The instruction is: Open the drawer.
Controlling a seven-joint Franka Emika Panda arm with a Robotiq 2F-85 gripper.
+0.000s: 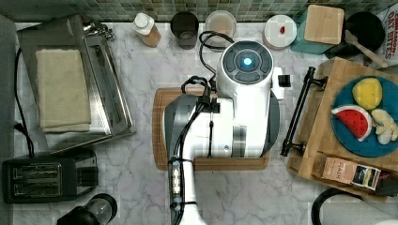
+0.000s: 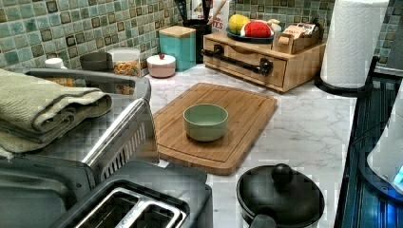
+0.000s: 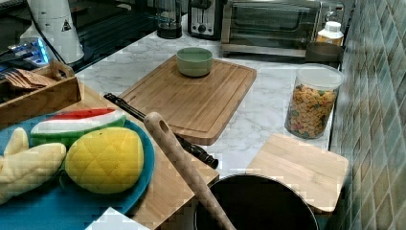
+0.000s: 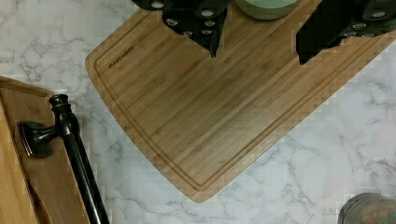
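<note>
The drawer (image 2: 277,72) is the light-wood front of a small box cabinet at the top view's right, and it looks flush with the cabinet. Its long black bar handle (image 1: 297,112) (image 2: 236,59) (image 3: 123,106) rests on two brackets. In the wrist view my gripper (image 4: 258,53) is open, with nothing between its black fingertips (image 4: 212,44). It hangs over the brown cutting board (image 4: 210,116). The handle (image 4: 77,158) lies off to one side, well apart from the fingers. In the top view my white arm (image 1: 244,93) covers the board and hides the gripper.
A green bowl (image 2: 205,122) stands on the cutting board (image 2: 247,104). A blue plate (image 1: 375,147) with toy food sits on the cabinet top. A silver oven (image 1: 108,93) and toaster (image 1: 47,176) fill the top view's left. Jars line the tiled wall.
</note>
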